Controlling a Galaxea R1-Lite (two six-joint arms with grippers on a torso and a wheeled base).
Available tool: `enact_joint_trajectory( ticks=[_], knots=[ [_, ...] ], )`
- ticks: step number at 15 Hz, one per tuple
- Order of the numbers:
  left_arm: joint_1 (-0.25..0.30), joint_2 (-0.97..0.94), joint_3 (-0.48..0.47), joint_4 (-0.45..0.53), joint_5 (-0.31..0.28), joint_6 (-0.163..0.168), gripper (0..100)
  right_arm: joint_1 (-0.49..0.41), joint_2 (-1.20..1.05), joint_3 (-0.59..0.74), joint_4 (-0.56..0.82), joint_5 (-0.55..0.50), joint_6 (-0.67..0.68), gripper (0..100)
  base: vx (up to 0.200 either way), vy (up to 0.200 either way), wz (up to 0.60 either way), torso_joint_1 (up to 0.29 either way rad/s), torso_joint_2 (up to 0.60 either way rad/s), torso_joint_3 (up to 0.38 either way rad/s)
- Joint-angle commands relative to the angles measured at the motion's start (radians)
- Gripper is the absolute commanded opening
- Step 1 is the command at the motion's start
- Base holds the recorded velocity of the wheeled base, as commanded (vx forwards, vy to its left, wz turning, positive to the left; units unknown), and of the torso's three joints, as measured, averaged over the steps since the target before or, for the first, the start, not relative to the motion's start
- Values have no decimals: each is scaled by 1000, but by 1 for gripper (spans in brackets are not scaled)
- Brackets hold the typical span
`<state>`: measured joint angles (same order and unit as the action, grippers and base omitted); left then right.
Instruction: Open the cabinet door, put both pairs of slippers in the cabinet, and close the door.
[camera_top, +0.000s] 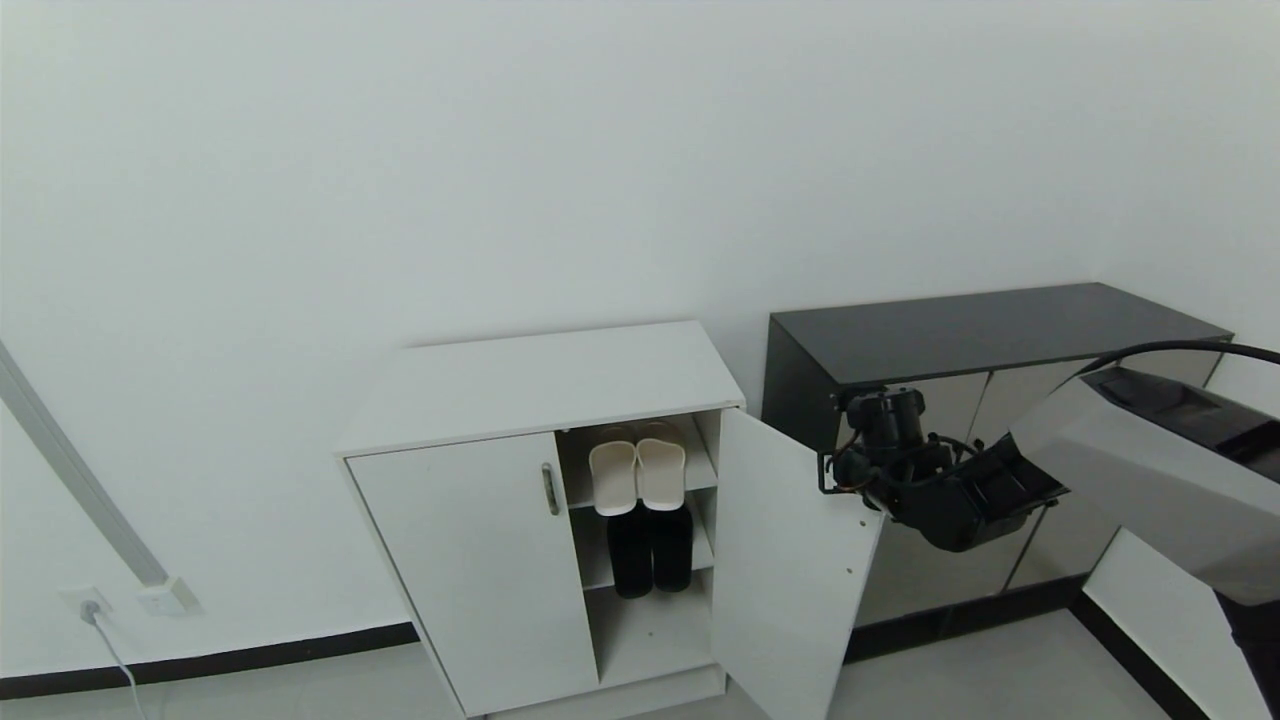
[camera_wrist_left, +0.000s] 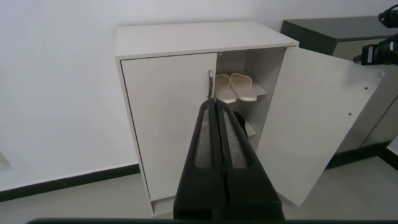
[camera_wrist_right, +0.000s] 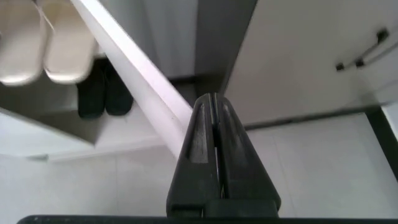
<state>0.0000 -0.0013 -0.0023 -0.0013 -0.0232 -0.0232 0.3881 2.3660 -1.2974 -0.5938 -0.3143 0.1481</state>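
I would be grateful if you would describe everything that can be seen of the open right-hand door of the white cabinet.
The white flat-panel cabinet door looks like smooth laminated board. It is hinged on the right side of the white box-shaped cabinet and stands upright, swung wide open. Its plain inner face is turned towards the head camera, with a few small holes near the free edge. The right arm's black hand, shut, sits close by the door's upper free edge; whether they touch cannot be told.
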Motion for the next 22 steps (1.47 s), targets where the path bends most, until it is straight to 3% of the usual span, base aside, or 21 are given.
enact_joint_trajectory(
  ticks=[1, 5, 14, 17, 22],
  knots=[
    [0, 1, -1, 0, 0, 0, 0, 6, -2, 0, 2, 0, 1, 0, 0, 0, 0, 0, 0, 0],
    [0, 1, 1, 0, 0, 0, 0, 44, -21, 27, 2, -2, 2, 0, 0, 0, 0, 0, 0, 0],
    [0, 1, 1, 0, 0, -1, 0, 270, -109, 152, -7, 1, 93, 0, 0, 0, 0, 0, 0, 0],
    [0, 1, 1, 0, 0, -1, 0, 284, -129, 216, -116, 70, 68, 0, 0, 0, 0, 0, 0, 0],
    [0, 1, -1, 0, 0, -1, 0, 290, -182, 317, -126, 84, 21, 0, 0, 0, 0, 0, 0, 0]
  ],
)
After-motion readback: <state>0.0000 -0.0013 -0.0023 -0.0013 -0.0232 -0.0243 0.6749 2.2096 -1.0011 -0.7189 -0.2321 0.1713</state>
